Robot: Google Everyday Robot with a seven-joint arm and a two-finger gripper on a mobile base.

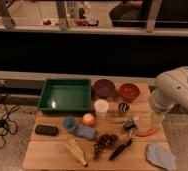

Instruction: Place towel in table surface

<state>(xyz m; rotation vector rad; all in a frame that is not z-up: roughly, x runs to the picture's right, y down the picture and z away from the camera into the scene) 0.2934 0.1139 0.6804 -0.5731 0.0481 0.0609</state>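
Dim warm light, faint glare in green tray [62, 96], dark band behind, claw [157, 119] murky above right side of table [47, 150].

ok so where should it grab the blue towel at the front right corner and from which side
Probably from straight above: the towel lies flat and limp on the table, near its front right corner, so there is no side to get under. Pinch the edge toward the table's middle, which sits well on the wood. The gripper seems to hang just behind it, under the white arm.
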